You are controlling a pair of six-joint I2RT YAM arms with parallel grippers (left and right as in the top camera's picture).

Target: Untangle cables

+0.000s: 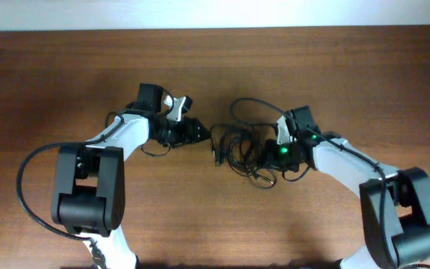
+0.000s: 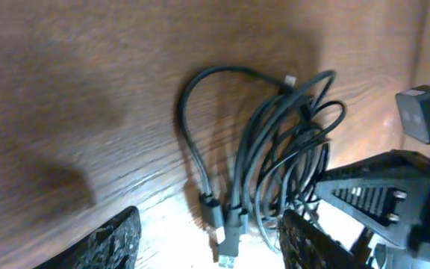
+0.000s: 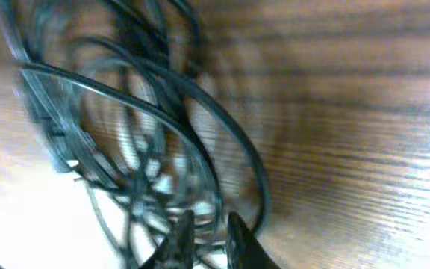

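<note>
Closest to the left wrist camera, we see the left end effector (image 2: 209, 220) released. Its two fingers (image 2: 118, 239) are spread wide with nothing clamped between them. In that gap, on the bench (image 2: 66, 90), lies a small cluster of plug ends (image 2: 222, 228) belonging to the cables (image 2: 275, 149). We cannot tell whether either finger touches them. Past the plugs the black strands run away as a bundle of overlapping loops. One single strand arches out to the side and rejoins the bundle at its far end.

At the right wrist, the right end effector (image 3: 209, 235) has its fingers drawn close, leaving only a narrow slit. Blurred cable loops crowd right up to the tips. We cannot tell whether a strand is pinched there or the tips are merely nearly closed.

From overhead, we find the tangle lying on the bench between the two arms. The left end effector is just beside its left edge and the right one is over its right side. One loose loop reaches toward the near edge of the bench.
</note>
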